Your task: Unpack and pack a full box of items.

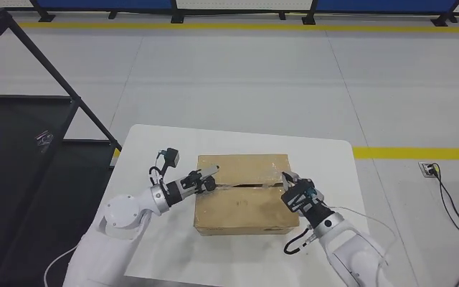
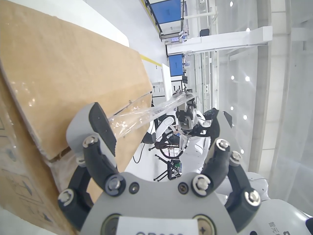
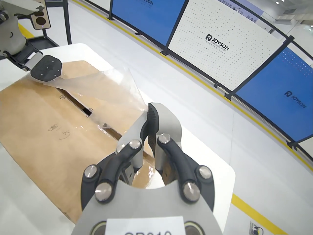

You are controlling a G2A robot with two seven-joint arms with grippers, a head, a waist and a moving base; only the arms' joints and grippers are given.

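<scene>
Right gripper (image 3: 150, 113) is clenched on a clear tape strip (image 3: 97, 84) lifted off the cardboard box (image 1: 240, 208) along its seam. Left gripper (image 1: 208, 174), jaws spread, rests one pad (image 3: 46, 68) on the strip's far end. The box sits mid-table (image 1: 165, 143).

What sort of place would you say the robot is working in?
Probably a factory or robotics test hall: yellow floor lines, blue panels beside a pegboard, and a white table holding a box.
</scene>
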